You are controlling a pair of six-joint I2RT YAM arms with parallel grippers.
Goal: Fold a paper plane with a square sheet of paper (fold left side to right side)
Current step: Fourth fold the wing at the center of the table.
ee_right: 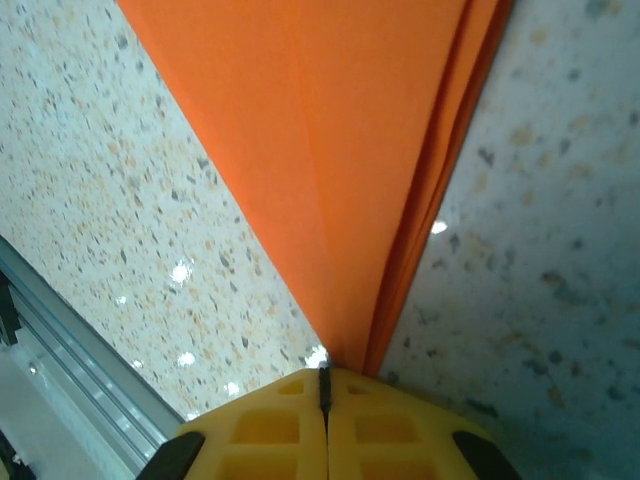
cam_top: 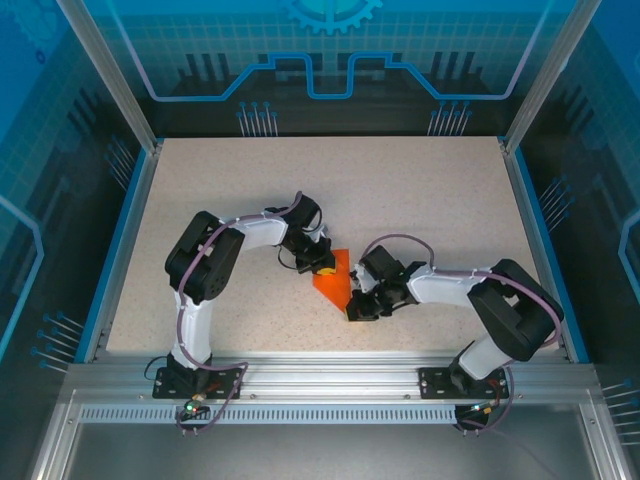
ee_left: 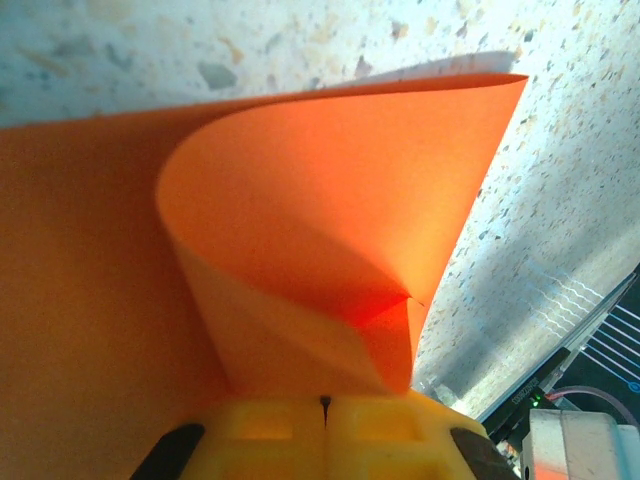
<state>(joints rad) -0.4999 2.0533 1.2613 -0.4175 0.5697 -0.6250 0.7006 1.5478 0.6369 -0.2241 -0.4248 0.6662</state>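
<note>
Orange paper (cam_top: pixel 334 282), creased to a wedge, lies mid-worktop (cam_top: pixel 420 190) between both arms, its long axis running far to near and its point toward the near rail. The left pincer (cam_top: pixel 323 268) is closed on a flap at the wedge's left side, curling it up off the layer beneath. The right pincer (cam_top: pixel 356 306) is closed at the near tip, seemingly pinning it. The right arm lies just beyond the paper's right edge, with the worktop's borders well apart.
</note>
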